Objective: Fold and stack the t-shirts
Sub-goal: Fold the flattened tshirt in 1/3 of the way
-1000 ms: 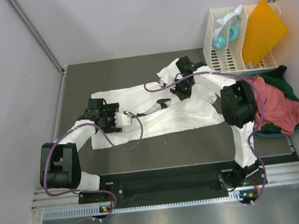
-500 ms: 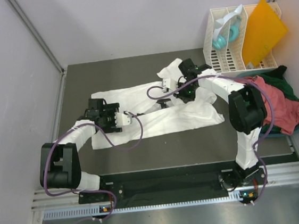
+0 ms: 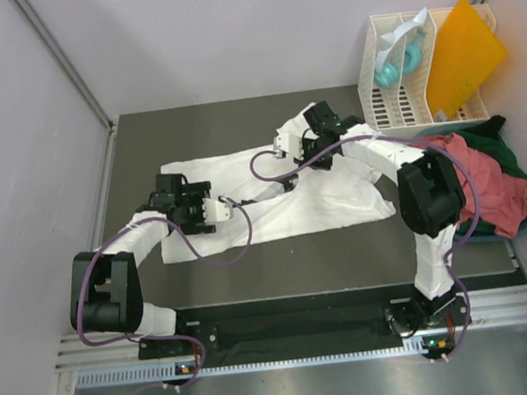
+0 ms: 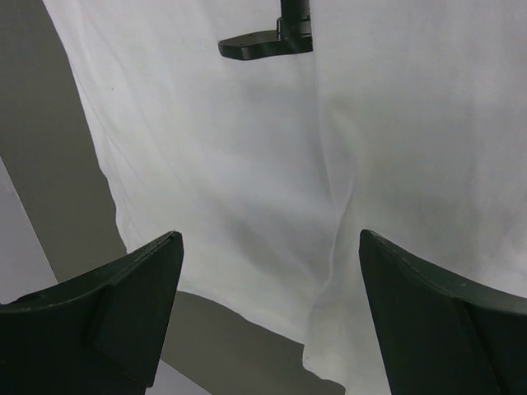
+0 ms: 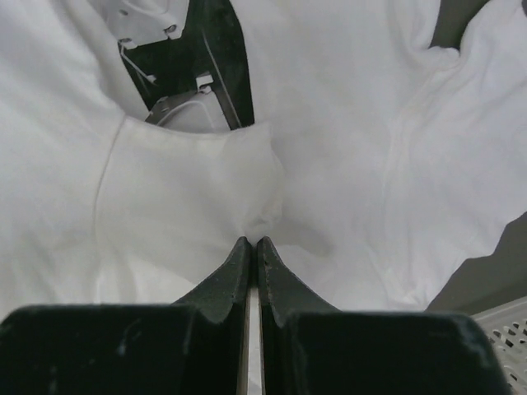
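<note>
Ideally the right gripper (image 5: 251, 245), pinched shut on a fold of the white t-shirt (image 3: 274, 210) spread on the table (image 3: 345, 255), should carry that edge low, while the left gripper (image 4: 270, 239), wide open and empty above the cloth, pins the near side.

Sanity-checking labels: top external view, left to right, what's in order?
Open left gripper → shut right gripper pinching the large white cloth t-shirt → crumpled salmon-red cloth t-shirt. Left out for overlap: white slatted plastic rack, stiff orange sheet, dark green t-shirt.
</note>
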{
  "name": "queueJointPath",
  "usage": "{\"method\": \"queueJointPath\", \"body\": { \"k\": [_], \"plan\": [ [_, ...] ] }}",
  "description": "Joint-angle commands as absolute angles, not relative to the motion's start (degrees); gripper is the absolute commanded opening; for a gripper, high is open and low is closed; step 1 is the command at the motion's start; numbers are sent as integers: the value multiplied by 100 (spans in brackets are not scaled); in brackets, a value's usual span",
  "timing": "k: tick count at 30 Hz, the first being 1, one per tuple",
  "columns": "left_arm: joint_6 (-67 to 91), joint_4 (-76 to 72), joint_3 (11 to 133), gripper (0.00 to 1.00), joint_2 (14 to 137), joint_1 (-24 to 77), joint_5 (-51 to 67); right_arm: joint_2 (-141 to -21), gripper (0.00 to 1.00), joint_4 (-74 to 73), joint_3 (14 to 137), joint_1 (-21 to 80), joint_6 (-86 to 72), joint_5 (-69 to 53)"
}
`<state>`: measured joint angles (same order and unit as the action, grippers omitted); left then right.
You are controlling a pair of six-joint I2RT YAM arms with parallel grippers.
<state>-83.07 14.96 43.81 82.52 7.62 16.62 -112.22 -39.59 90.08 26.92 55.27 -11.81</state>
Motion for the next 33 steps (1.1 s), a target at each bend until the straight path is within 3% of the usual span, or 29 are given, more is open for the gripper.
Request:
{"method": "queueJointPath", "body": {
  "k": [1,5,8,9,10,18,19,21,25,33],
  "plan": [
    [-8332,1274,4412,92,8200,782,1819,-11373,0,-3235,9272,2830,5450,-958],
    [-8314,1274,4386,92,8174,782,1793,-11557,0,-3138,9334,2883,5423,-870],
    [-8314,1292,4368,92,8148,782,1758,-11680,12,-3024,9290,2927,5388,-721],
    [-8323,1301,4359,92,8130,782,1767,-11698,24,-2945,9247,2944,5379,-677],
    [-8323,1292,4359,92,8121,782,1767,-11690,29,-2883,9168,2962,5353,-555],
    [-8060,880,4245,93,7989,782,1758,-11101,55,-1890,8605,2752,4545,245],
    [-7842,783,4254,95,7998,791,1749,-10987,70,-1829,8570,2707,4344,290],
    [-7674,494,4333,99,8077,800,1662,-10890,77,-1705,8526,2611,4176,369],
    [-7060,115,4674,99,8288,844,1398,-10898,84,-1784,8753,2374,3552,317],
    [-6329,-229,5325,99,8674,1177,826,-11127,88,-2056,9324,1654,2629,-147]
  ]
}}
